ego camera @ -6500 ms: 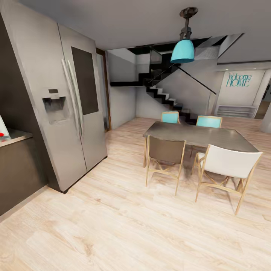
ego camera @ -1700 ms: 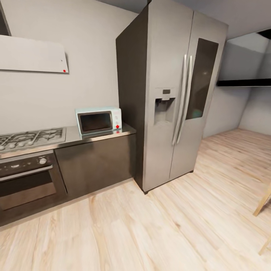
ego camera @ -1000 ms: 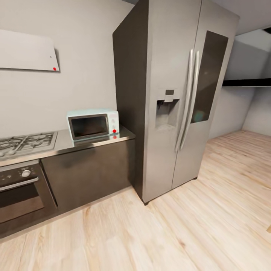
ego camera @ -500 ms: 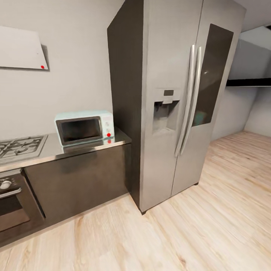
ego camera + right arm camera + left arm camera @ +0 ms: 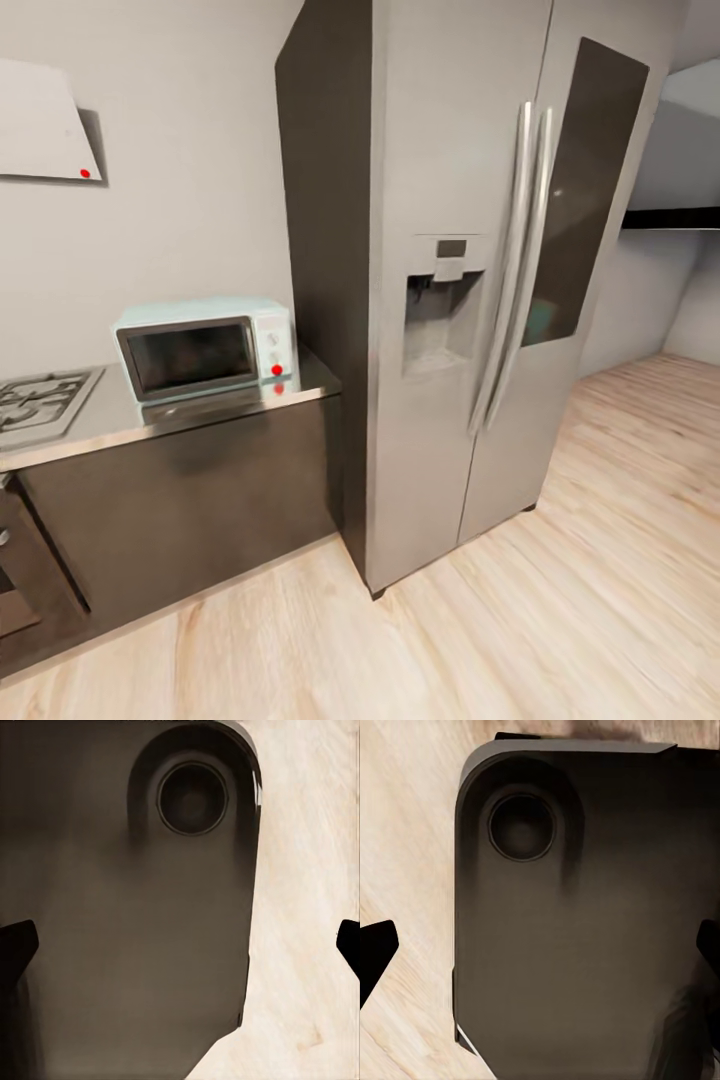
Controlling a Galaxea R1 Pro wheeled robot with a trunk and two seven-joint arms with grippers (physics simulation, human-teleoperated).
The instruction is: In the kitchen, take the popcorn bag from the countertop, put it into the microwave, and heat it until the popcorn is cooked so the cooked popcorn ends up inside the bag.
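1. We face the kitchen run from the head view: the microwave sits on the countertop, its dark door closed, hard against the side of the tall steel fridge; the gas hob lies at the far end of the worktop, with the white hood above it on the wall.

2. We cannot find the popcorn bag on the stretch of counter we can see; we judge it lies further along, past the hob, so the fetch step has not begun.

3. Our left gripper hangs over the robot's dark base and the wood floor; its fingertips stand at opposite edges of that wrist view, jaws spread wide and holding nothing.

4. Our right gripper shows the same: tips far apart, jaws released and empty, above the base and floor.

5. What could go wrong, as we judge it: the fridge fills the middle of our view, so driving straight on would bring us to it rather than to the counter; approaching at an angle could clip the cabinet fronts with the base.

6. The microwave sits tight beside the fridge; if its door swings that way, the opening may be cramped for an arm carrying the bag; the glossy worktop mirrors things and could mislead our aim.
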